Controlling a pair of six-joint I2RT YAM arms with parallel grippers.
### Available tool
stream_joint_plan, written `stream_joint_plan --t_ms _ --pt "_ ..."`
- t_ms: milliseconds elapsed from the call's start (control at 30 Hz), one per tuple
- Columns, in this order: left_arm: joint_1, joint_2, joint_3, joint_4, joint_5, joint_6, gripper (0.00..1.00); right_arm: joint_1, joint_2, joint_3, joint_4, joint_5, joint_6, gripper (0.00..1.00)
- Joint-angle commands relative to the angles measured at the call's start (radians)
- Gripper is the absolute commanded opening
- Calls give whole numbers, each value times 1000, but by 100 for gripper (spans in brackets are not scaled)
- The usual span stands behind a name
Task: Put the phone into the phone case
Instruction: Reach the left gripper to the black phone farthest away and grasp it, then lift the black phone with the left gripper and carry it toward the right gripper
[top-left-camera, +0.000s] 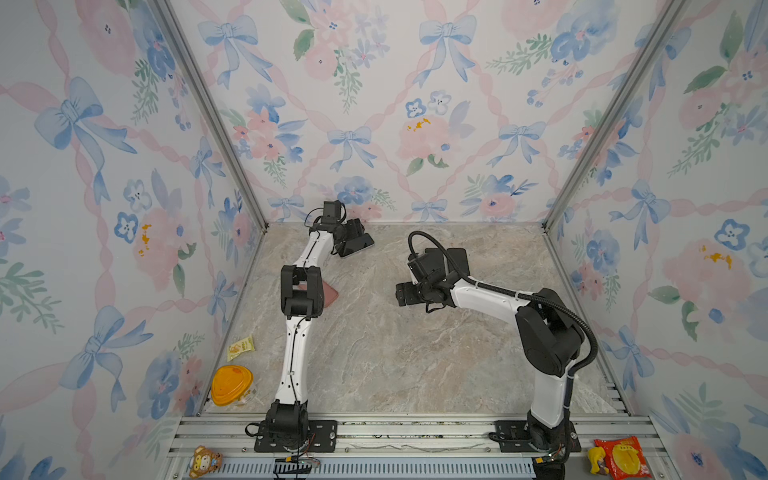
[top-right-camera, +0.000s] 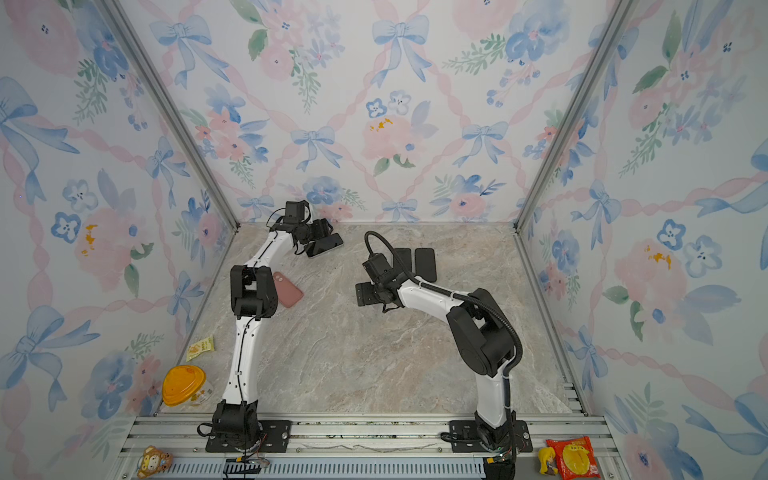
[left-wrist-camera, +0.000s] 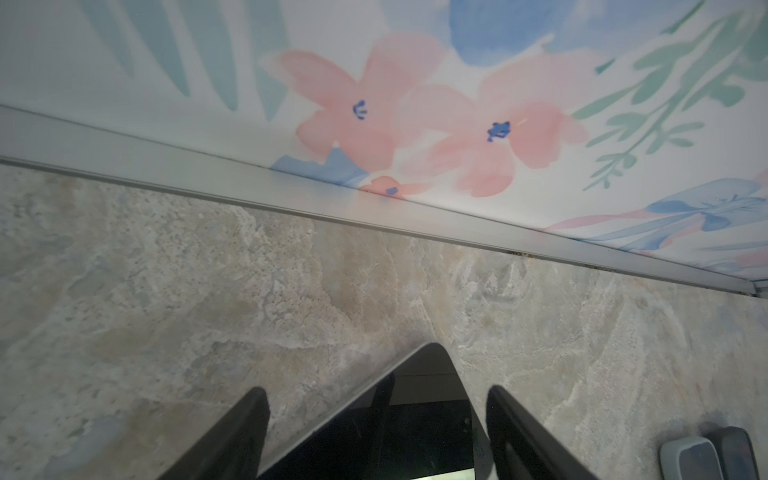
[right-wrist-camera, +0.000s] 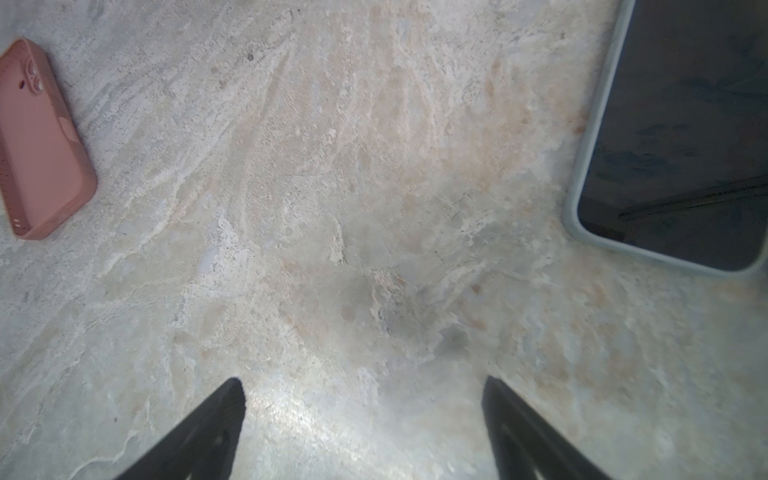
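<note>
Grasp stage, by the look of it: straddling one rounded corner of the phone (left-wrist-camera: 415, 419) with the left gripper (left-wrist-camera: 376, 390), black fingers (left-wrist-camera: 237, 436) standing apart on either side and not visibly clamping (contact at the edges too close to call from the wrist view). Working at the far end of the table (left-wrist-camera: 166, 291), just beside the metal rail (left-wrist-camera: 249, 183) under the flowered wall (left-wrist-camera: 415, 104). Probably needing next to square up and close across the phone's long edges rather than on the corner, guarding against slipping or pivoting on such hard, glossy black glass.

Hovering the right gripper (right-wrist-camera: 363, 382) over bare table, spread wide, gripping nothing.

Resting flat on the left arm's side, well apart from the phone: pink phone case (top-right-camera: 289, 291), partly tucked behind the left arm's elbow (top-right-camera: 253, 293) in both top views. Looking matte and soft, round-cornered, with a camera cut-out facing up, lying open side up and calling for no flipping before seating the phone; none of the insertion appearing done.

Lying near the right gripper: pair of dark flat slabs (top-right-camera: 424, 264), side by side, one showing a pale grey rim (right-wrist-camera: 596, 124) around a mirror-like face in the right wrist view. Underneath everything, stretching out in mottled beige and grey stone pattern, faintly shining.
</note>
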Motion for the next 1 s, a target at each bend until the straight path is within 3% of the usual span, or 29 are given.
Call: stream_joint_plan --t_ms 0,267,733,967 --pt "1 38 -2 -15 50 32 82 5 8 26 -25 17 0 92" --pt "-12 32 -48 -15 48 43 78 12 -10 19 -35 38 -1 92" --pt "-59 -96 -263 -15 12 64 69 0 -37 -6 -13 52 -7 92" --pt "-125 -136 -347 -13 -14 57 65 -8 -48 -16 -18 56 -12 92"
